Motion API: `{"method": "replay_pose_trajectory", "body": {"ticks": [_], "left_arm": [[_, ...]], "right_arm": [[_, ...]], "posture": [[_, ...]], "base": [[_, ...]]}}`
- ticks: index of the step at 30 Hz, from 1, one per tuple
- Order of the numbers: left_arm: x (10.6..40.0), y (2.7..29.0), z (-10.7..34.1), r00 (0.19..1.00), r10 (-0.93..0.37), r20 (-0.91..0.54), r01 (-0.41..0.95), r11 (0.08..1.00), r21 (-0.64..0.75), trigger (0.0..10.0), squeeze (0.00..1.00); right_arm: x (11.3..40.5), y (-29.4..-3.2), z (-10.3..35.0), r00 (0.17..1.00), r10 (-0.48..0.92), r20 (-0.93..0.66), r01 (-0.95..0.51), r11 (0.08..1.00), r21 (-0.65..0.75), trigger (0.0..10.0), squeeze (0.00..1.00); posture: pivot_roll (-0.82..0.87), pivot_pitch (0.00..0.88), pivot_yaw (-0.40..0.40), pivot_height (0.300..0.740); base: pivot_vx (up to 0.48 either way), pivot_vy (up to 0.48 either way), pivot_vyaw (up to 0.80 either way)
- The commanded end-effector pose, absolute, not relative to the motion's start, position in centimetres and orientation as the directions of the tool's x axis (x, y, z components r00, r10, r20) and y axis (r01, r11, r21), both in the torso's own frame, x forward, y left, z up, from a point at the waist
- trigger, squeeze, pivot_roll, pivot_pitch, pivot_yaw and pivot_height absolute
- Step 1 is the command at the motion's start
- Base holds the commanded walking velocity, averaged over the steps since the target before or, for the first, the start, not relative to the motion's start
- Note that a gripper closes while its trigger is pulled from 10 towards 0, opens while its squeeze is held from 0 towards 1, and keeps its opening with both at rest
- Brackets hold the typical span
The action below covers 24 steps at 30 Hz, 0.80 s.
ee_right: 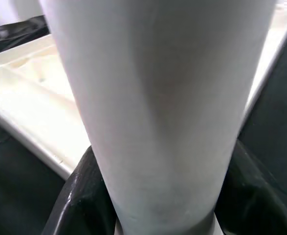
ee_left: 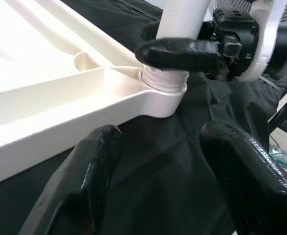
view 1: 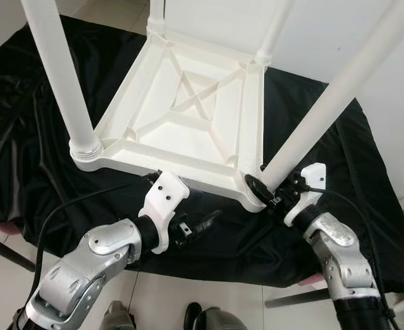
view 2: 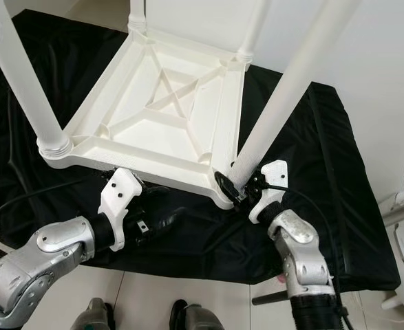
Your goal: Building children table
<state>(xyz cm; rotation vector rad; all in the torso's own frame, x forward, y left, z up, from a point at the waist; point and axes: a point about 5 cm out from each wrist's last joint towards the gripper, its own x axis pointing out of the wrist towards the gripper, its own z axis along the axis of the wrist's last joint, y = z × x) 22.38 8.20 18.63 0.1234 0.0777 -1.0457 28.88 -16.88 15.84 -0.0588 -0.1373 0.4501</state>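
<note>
The right end effector (view 1: 265,190) gripped the leg (view 1: 339,89) at the upturned table's (view 1: 181,117) 5 o'clock corner, while the left end effector (view 1: 205,223) hovered open above the cloth (view 1: 23,137).

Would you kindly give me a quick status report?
Right gripper clamped on near-right leg at its socket. Left gripper open, beside upturned tabletop. Nothing obstructing.

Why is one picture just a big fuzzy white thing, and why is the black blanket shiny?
In the right wrist view the white table leg sits so close to the camera that it looks soft and blurry, because the right gripper is clamped round it. In the left eye view the black cloth is glossy, so daylight leaves pale streaks on its wrinkles. In the left wrist view the near fingers look fuzzy.
</note>
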Motion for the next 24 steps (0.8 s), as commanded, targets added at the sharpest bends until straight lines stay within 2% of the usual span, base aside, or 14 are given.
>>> {"method": "replay_pose_trajectory", "body": {"ticks": [1, 3, 6, 7, 10, 14, 19, 20, 24], "left_arm": [[21.8, 7.7, 18.5, 0.461, -0.878, -0.130, 0.887, 0.459, 0.049, 10.0, 0.00], [21.8, 7.7, 18.5, 0.461, -0.878, -0.130, 0.887, 0.459, 0.049, 10.0, 0.00], [21.7, 7.7, 18.4, 0.460, -0.879, -0.128, 0.888, 0.458, 0.047, 10.0, 0.00], [21.7, 7.7, 18.4, 0.460, -0.879, -0.128, 0.888, 0.458, 0.047, 10.0, 0.00], [21.7, 7.5, 18.3, 0.457, -0.880, -0.126, 0.889, 0.455, 0.047, 10.0, 0.00], [21.7, 7.4, 18.3, 0.459, -0.880, -0.123, 0.888, 0.457, 0.047, 10.0, 0.00], [21.6, 7.4, 18.3, 0.457, -0.880, -0.125, 0.889, 0.455, 0.046, 10.0, 0.00], [21.6, 7.4, 18.3, 0.457, -0.881, -0.126, 0.889, 0.455, 0.047, 10.0, 0.00], [21.6, 7.4, 18.3, 0.455, -0.881, -0.127, 0.890, 0.453, 0.050, 10.0, 0.00]], "right_arm": [[28.7, -19.3, 14.3, 0.972, 0.232, 0.021, -0.228, 0.967, -0.109, 10.0, 0.00], [28.7, -19.3, 14.3, 0.972, 0.232, 0.021, -0.228, 0.967, -0.109, 10.0, 0.00], [28.3, -19.3, 14.0, 1.000, -0.002, 0.022, 0.003, 0.997, -0.081, 10.0, 0.00], [28.3, -19.3, 14.0, 1.000, -0.002, 0.022, 0.003, 0.997, -0.081, 10.0, 0.00], [27.6, -18.5, 13.6, 0.978, -0.207, -0.007, 0.206, 0.975, -0.086, 10.0, 0.00], [27.2, -16.5, 13.4, 0.975, -0.221, -0.017, 0.219, 0.972, -0.088, 10.0, 0.00], [27.4, -17.0, 13.7, 0.979, -0.204, -0.004, 0.203, 0.975, -0.095, 10.0, 0.00], [27.5, -17.5, 13.9, 0.978, -0.207, 0.009, 0.207, 0.974, -0.088, 10.0, 1.00], [27.8, -18.7, 14.9, 0.982, -0.180, 0.065, 0.185, 0.980, -0.079, 10.0, 1.00]], "posture": [[0.12, 0.208, -0.138, 0.740], [0.12, 0.208, -0.138, 0.740], [0.12, 0.204, -0.148, 0.740], [0.12, 0.204, -0.148, 0.740], [0.12, 0.194, -0.159, 0.740], [0.13, 0.188, -0.162, 0.740], [0.13, 0.184, -0.162, 0.740], [0.13, 0.184, -0.162, 0.740], [0.13, 0.182, -0.164, 0.740]], "base": [[0.000, 0.000, 0.00], [0.000, 0.000, 0.00], [0.000, 0.000, 0.00], [0.000, 0.000, 0.00], [0.000, 0.000, 0.00], [0.000, 0.000, 0.00], [0.000, 0.000, 0.00], [0.000, 0.000, 0.00], [0.000, 0.000, 0.00]]}}
